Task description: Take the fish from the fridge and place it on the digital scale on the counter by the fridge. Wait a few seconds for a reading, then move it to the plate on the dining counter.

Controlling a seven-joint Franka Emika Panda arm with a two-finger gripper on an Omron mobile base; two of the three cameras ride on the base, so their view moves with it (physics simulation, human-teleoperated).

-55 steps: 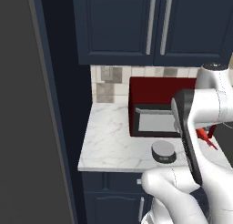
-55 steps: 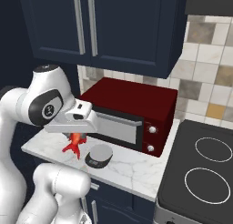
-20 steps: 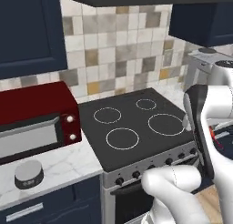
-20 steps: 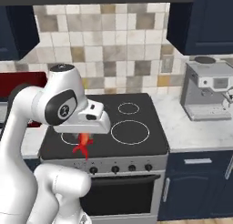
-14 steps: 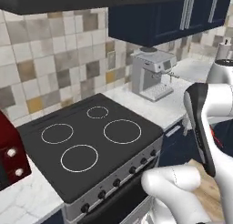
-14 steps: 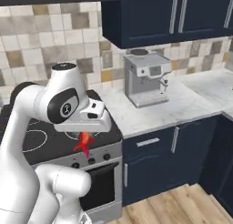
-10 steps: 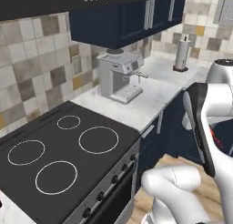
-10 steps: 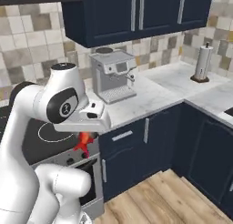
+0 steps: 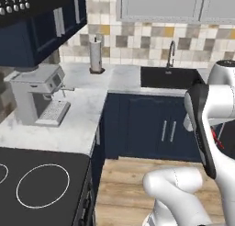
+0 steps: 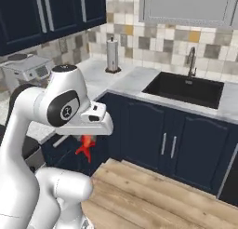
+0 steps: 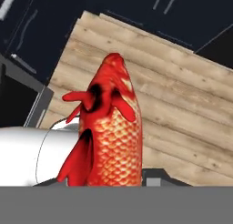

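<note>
One stage looks left to you: the gripper [image 10: 86,140] has its jaws pinched on the fish [image 10: 85,145], which lies roughly level under the hand at about 9 o'clock in the right base view, so I judge only the carry to the plate remains. You have open wooden floor [image 10: 153,195] below the fish, but navy cabinets [image 10: 172,144] with the sink [image 10: 186,89] stand close at 2 o'clock, and the marble worktop edge [image 9: 94,133] runs near at 9 o'clock in the left base view
</note>
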